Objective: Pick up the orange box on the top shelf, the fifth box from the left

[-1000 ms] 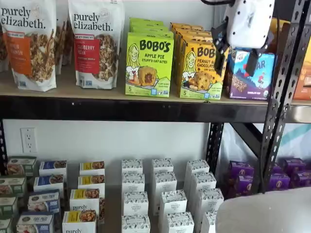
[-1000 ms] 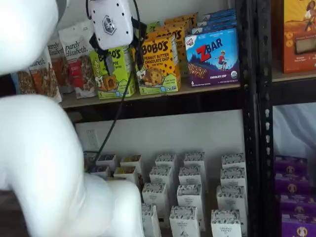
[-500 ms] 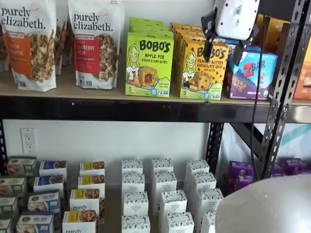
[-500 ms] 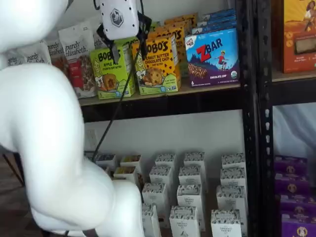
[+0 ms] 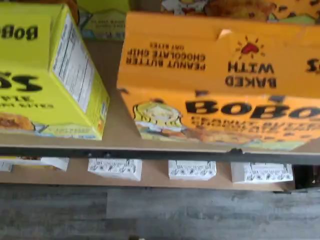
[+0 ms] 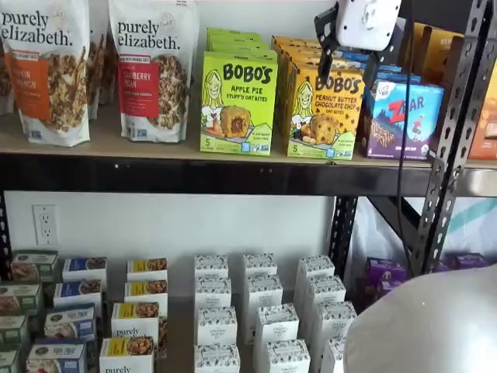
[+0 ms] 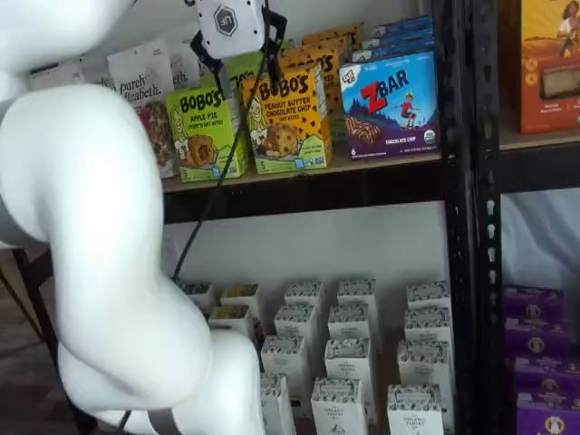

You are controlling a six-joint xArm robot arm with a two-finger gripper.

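The gripper (image 6: 347, 62) hangs from the upper edge in both shelf views, its white body high above the top shelf (image 6: 233, 175) and its two black fingers (image 6: 327, 47) pointing downward with a plain gap between them, so the pincer is released and holds nothing. In a shelf view the fingers hang by the upper part of the orange box (image 6: 324, 113), one finger near its upper left corner and the other nearer the middle, in front of the carton's face. In a shelf view the same gripper (image 7: 243, 62) sits over the seam between the green Apple Pie box (image 7: 205, 134) and the orange box (image 7: 288, 118), with a black cable (image 7: 213, 195) trailing down from it past the shelf's black front beam. The arm's large white links (image 7: 100, 245) fill the left side of that view, bending up toward the wrist. The orange box stands upright on the top shelf at the front of its row, between the green Apple Pie box (image 6: 238, 103) and the blue ZBar box (image 6: 400, 120). The wrist view looks down onto the orange box's (image 5: 220, 80) top panel and front face, with the green box (image 5: 50, 75) just beside it and small white boxes (image 5: 192, 169) on the lower shelf beneath.
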